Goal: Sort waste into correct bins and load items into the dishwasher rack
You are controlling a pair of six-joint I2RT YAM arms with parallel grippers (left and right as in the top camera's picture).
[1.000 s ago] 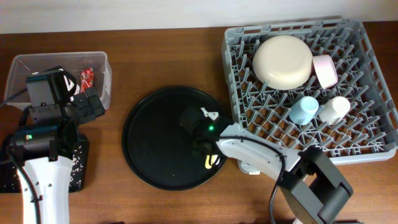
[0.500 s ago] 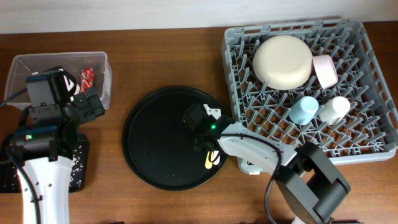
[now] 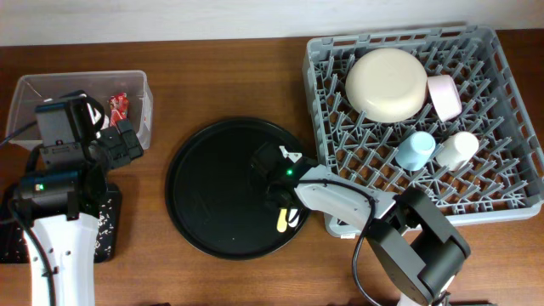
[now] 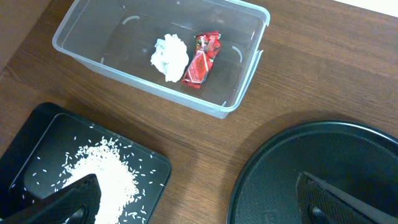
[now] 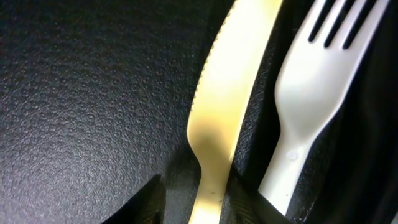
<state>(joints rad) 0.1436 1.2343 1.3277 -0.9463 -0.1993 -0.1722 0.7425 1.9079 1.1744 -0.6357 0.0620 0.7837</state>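
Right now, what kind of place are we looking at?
Likely a lab tabletop staged as a dish-clearing station: wooden table, grey dishwasher rack holding a plate and a blue cup, clear tub holding a tissue and wrapper.

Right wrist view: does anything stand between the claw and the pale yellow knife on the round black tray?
Nothing visible does. The tips of the right claw sit on either side of the handle of the pale yellow knife, which lies flat on the round black tray. The white fork lies close alongside, not across it.

Overhead: straight down, far, whole table [image 3: 221,76]; left wrist: angled down, mid-range, over clear tub [image 4: 247,81] and round black tray [image 4: 348,155]; right wrist: almost on that tray's surface, which all three views share.
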